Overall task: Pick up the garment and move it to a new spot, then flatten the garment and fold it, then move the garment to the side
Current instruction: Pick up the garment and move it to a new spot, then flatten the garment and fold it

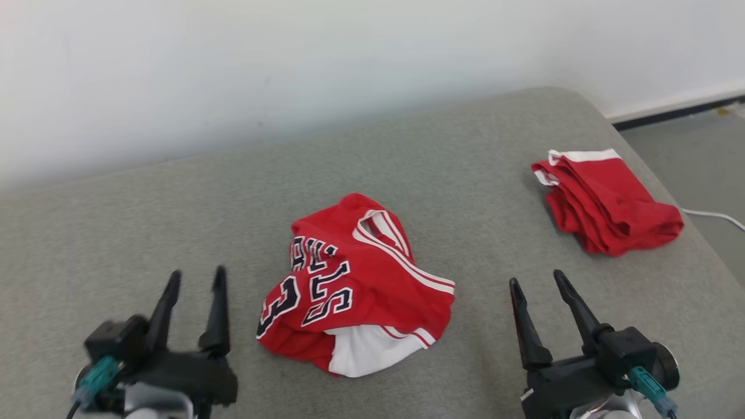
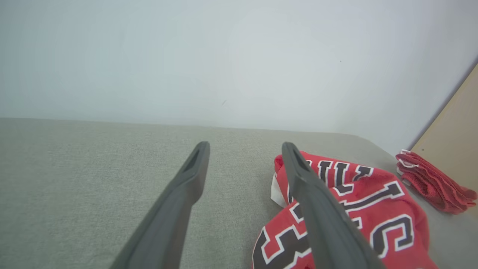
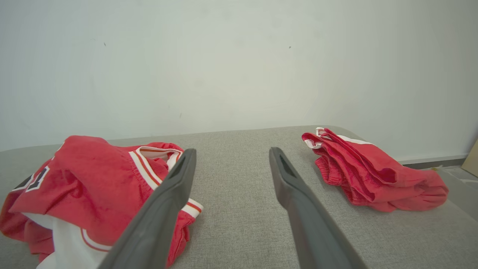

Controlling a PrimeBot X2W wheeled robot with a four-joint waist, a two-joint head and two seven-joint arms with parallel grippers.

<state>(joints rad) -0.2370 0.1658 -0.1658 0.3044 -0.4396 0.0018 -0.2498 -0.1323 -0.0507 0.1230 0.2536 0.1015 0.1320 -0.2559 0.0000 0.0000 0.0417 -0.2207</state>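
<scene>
So the crumpled red basketball jersey (image 1: pixel 355 291), shiny fabric with white trim and black-and-white lettering, sits in a heap between the two hands: just off to the right of the left gripper (image 1: pixel 197 272) and a bit further off to the left of the right gripper (image 1: pixel 536 278), slightly ahead of both sets of fingertips. Both grippers are spread wide with nothing in them, hovering low over the grey woven cushion surface (image 1: pixel 145 233). My guess is flattening comes next. I'd go for two separate edges, maybe the striped armhole on the right gripper's side and the hem on the left gripper's side, pinch one layer only, then pull apart evenly so it doesn't twist. That slick fabric probably slips, so grab deep. Beyond the right gripper, well apart from the jersey, there's a folded red garment with white edging (image 1: pixel 605 203), so keep the spread from drifting that way. A thin white cable (image 1: pixel 716 215) runs past the cushion's edge on that side.
</scene>
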